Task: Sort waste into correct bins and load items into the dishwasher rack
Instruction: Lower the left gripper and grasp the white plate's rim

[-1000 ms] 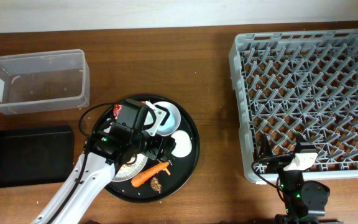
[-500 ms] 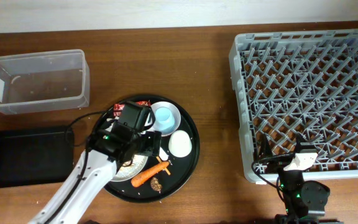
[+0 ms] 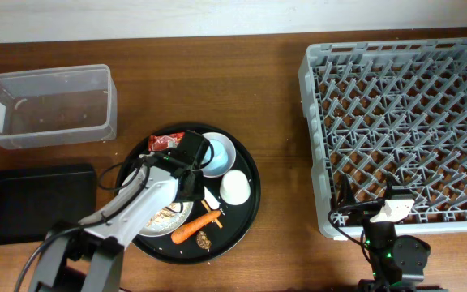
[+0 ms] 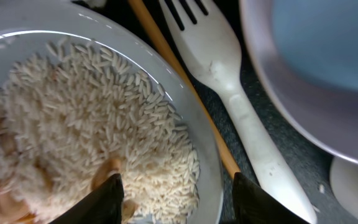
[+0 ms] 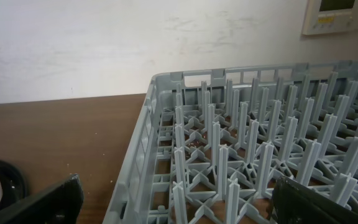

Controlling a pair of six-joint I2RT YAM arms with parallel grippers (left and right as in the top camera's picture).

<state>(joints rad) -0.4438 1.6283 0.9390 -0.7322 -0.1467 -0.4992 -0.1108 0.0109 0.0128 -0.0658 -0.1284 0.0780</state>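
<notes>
**Left gripper (image 4: 182,199) astride the plate (image 4: 185,106)**

On the round black tray (image 3: 250,215), its jaws are partly spread across the plate's rim and rice (image 4: 86,124), probably to lift and empty it. The right gripper (image 5: 179,205), spread wide and empty, hangs beside the rack (image 5: 166,81).

The table holds one grey rack (image 3: 319,122), one clear tub (image 3: 108,97) and two black trays: one rectangular tray (image 3: 35,203) and one round tray (image 3: 250,211). The round tray carries one plate (image 4: 194,134), one bowl (image 3: 229,146), one fork (image 4: 241,106), one carrot (image 3: 194,229), one red wrapper (image 3: 165,141), one brown lump of food (image 3: 203,240) and two cups: one light-blue cup (image 3: 216,153) and one white cup (image 3: 234,187). One heap of rice (image 4: 104,124) lies on the plate.
</notes>
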